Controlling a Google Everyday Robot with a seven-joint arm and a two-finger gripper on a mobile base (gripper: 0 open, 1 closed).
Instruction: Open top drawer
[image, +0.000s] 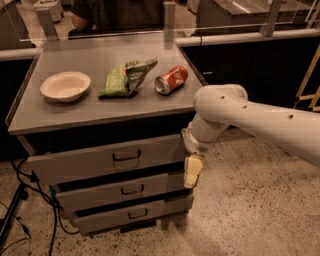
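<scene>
The top drawer (100, 162) is the tallest grey front under the cabinet top, with a small dark bail handle (126, 156) at its centre. It stands pulled out a little, with a dark gap above it. My gripper (192, 172) hangs from the white arm at the drawer's right end, fingers pointing down, right of the handle. One pale finger (193, 170) shows beside the drawer's right corner.
On the cabinet top (75, 112) lie a white bowl (65, 85), a green snack bag (126, 78) and a red soda can (171, 80) on its side. Two shorter drawers (120, 191) sit below. Cables (25, 200) trail on the floor at left.
</scene>
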